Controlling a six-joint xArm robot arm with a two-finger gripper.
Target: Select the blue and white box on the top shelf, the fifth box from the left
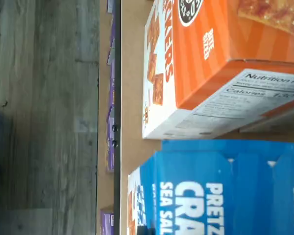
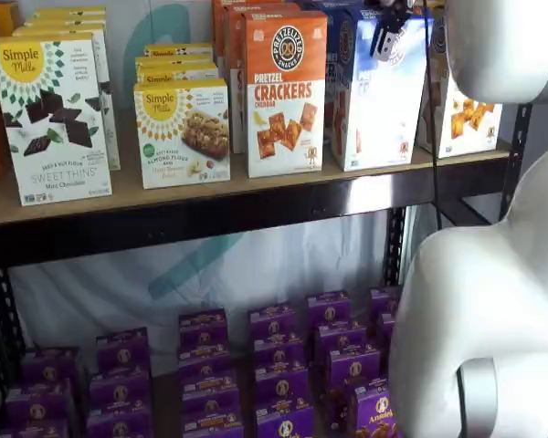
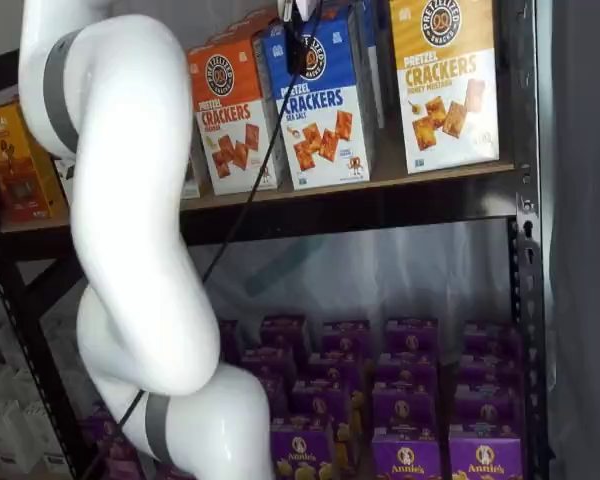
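Blue and white box [image 3: 322,110] stood upright on the top shelf [image 3: 380,205], flanked by the orange cheddar box [image 3: 230,115] on one side and the yellow-and-white cracker box [image 3: 445,85] on the other. Same box [image 2: 376,100] showed in both shelf views, its front face close to the board's front edge. Sat just beside the orange neighbour [image 2: 285,96], a narrow gap between them.

Gripper [image 3: 298,35] hung at the view's top edge right in front of the box's upper face, over the round black logo, cable trailing down beside it. Dark fingers [image 2: 388,32] also glimpsed against the box's blue top. Jaws seen only as a dark clump, no clear gap, no box visibly clamped: cannot tell whether open or closed.

Wrist view filled with the blue carton [image 1: 220,191], "PRETZ" and "SEA SAL" lettering turned sideways, with the orange carton [image 1: 210,63] alongside showing its nutrition panel. Tan board [image 1: 132,98] bare in front of both.

White arm [image 3: 120,250] swept up across the shelving. Purple boxes [image 3: 400,400] packed the lower level. Simple Mills boxes [image 2: 50,119] lined the far end of the surface.
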